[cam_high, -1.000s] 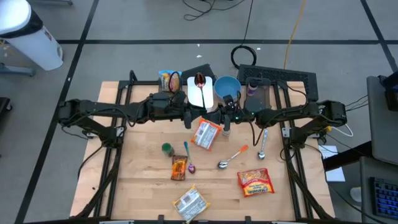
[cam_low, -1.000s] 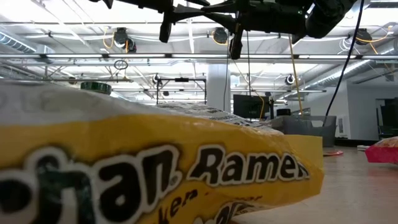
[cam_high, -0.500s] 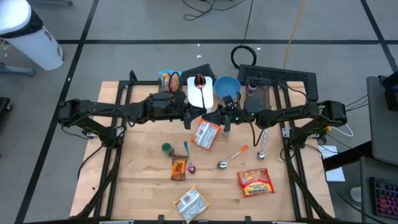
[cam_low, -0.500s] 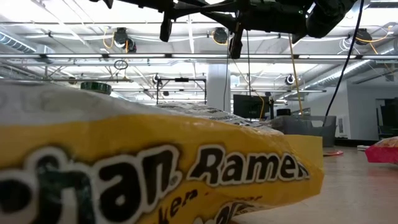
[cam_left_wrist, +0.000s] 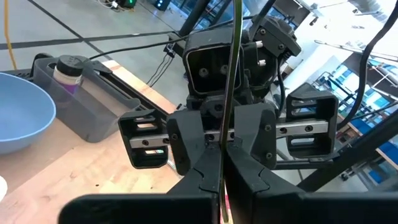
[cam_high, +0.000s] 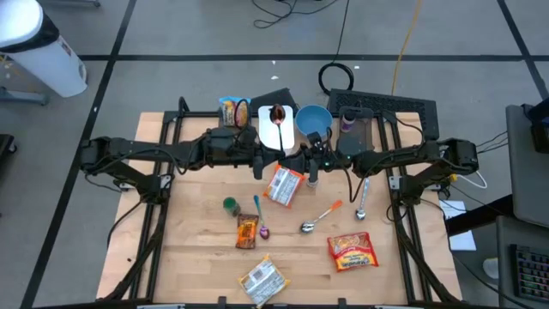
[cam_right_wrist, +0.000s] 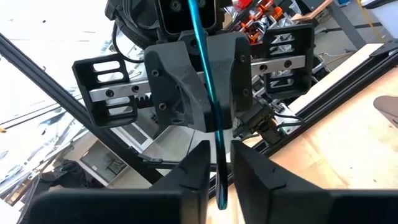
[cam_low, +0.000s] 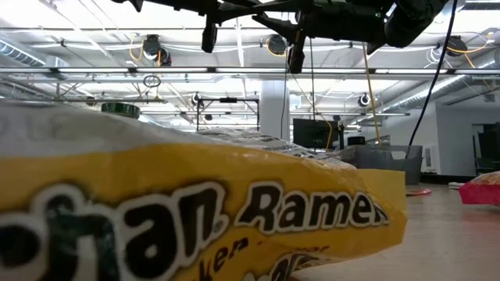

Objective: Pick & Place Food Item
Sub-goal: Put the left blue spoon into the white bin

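A spoon with a dark red bowl (cam_high: 276, 112) and a thin handle is held up between my two grippers over the table's middle. Its bowl shows over a white plate (cam_high: 290, 129). My left gripper (cam_high: 280, 156) is shut on the handle and also shows in the right wrist view (cam_right_wrist: 210, 81). My right gripper (cam_high: 297, 160) faces it tip to tip. Its fingers stand on either side of the handle's lower end (cam_right_wrist: 217, 180) with a small gap. Food packets lie on the table: an orange-white one (cam_high: 285, 184), a red one (cam_high: 352, 251) and a ramen pack (cam_high: 262, 279). My left gripper pinches the spoon's thin handle (cam_left_wrist: 225, 155) between its two fingers, low on the handle. The fingers come level from the table's left and lie across the handle. The spoon stands up from the fingers, clear of the table, its bowl toward the far edge.
A blue bowl (cam_high: 313, 118), a grey container (cam_high: 353, 129) and a can (cam_high: 232, 110) stand at the far edge. A brown snack bar (cam_high: 247, 230), a green cap (cam_high: 230, 204) and three more spoons (cam_high: 322, 215) lie mid-table. The ramen pack (cam_low: 195, 211) fills the low view.
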Controlling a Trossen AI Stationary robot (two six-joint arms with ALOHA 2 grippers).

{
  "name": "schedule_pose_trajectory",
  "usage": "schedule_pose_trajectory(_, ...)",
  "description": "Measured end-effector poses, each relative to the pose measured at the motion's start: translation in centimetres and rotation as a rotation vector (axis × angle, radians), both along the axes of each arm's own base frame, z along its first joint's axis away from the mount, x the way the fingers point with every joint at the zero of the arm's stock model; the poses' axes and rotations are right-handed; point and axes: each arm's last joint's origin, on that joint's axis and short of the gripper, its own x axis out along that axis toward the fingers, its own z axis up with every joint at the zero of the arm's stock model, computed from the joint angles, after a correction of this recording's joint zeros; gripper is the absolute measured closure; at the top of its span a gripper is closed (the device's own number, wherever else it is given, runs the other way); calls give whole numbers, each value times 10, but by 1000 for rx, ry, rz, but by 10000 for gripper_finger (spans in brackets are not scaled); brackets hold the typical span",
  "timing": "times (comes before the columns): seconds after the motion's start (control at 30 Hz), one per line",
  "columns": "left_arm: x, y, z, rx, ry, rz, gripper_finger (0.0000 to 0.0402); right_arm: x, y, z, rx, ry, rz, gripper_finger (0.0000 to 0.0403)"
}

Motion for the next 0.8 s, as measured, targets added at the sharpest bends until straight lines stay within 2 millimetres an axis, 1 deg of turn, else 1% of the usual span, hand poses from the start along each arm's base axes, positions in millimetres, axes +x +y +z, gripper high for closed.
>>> schedule_pose_trajectory(0.23,0,1,0,1,-1,1,396,0,0,0,-1,-4,0,268)
schedule_pose_trajectory(0.5,-1,8,0,-4,-4,-16,396,0,-2,0,24,-2,-4,188)
schedule_pose_trajectory(0.63,-1,9,0,-6,-5,-34,396,-1,-8,0,34,-2,-17,160)
schedule_pose_trajectory(0.8,-1,9,0,-6,-5,-52,396,-3,-16,0,41,0,4,138)
